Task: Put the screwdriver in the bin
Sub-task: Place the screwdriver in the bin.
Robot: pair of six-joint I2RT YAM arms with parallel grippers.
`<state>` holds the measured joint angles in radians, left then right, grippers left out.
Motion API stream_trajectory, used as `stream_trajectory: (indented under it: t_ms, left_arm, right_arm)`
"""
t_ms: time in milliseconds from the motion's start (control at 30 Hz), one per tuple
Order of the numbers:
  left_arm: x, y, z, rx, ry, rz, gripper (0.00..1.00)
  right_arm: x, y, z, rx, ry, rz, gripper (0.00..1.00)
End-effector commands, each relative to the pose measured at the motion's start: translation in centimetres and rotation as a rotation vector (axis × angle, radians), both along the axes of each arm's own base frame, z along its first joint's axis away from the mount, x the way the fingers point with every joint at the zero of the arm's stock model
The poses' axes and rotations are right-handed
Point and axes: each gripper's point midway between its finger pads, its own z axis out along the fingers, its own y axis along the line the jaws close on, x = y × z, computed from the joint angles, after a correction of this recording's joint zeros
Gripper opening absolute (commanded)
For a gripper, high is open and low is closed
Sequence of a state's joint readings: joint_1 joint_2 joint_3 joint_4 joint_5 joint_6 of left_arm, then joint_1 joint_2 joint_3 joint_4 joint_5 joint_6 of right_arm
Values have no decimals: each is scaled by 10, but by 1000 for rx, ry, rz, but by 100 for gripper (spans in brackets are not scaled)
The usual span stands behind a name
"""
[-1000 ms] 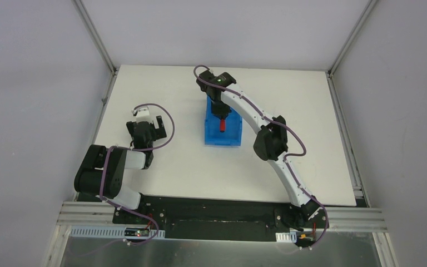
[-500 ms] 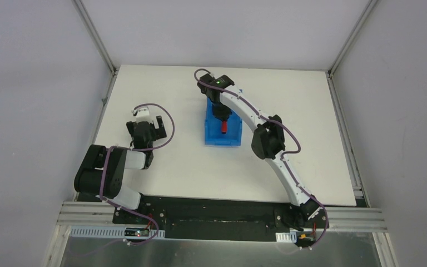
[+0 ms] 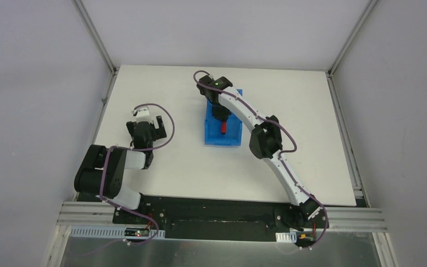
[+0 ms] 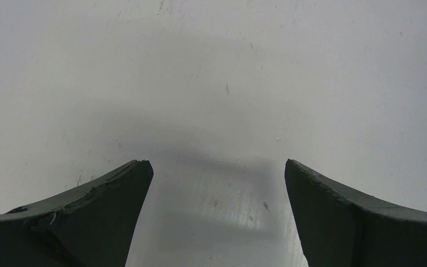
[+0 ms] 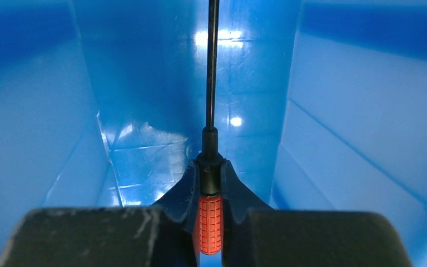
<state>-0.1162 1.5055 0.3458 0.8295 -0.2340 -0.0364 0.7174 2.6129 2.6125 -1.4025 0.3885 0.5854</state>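
Right arm elbow shifted slightly leftward since earlier frame. Screwdriver (image 5: 210,216) clamped by red handle between closed fingers of right gripper (image 5: 210,167), black shaft pointed into bin (image 5: 361,117) interior. Bin set at mid-table (image 3: 311,139), toward far edge. Left gripper (image 4: 217,183) parked near left edge, jaws spread wide, nothing held.

White table (image 3: 172,172), grey enclosure walls (image 3: 33,83), aluminium rail (image 3: 356,218)
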Motion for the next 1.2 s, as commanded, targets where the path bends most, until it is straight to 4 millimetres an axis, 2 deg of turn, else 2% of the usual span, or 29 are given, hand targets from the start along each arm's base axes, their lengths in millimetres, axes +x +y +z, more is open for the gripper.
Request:
stream_trajectory:
  t_ms: [0,367,567,800,1033,1167]
  left_arm:
    - [6,3,10,-5,-35,18,99]
    - [6,3,10,-5,-34,18,99]
    - [6,3,10,-5,-34,19,99]
    - [6,3,10,-5,-34,19,99]
    - [6,4,10,-5,-34,19,99]
    - [6,3,10,-5,-34,19,99]
  right_arm:
    - [10,-1,10,1,-48,-9,0]
    - [10,0,6,2,-38,1,2]
    - [11,-1,6,-1,-37,10,13]
    - [11,0,7,1,-38,19,18]
    - [11,1,8,6,-37,23,29]
    - [11,0,8,7,-37,20,29]
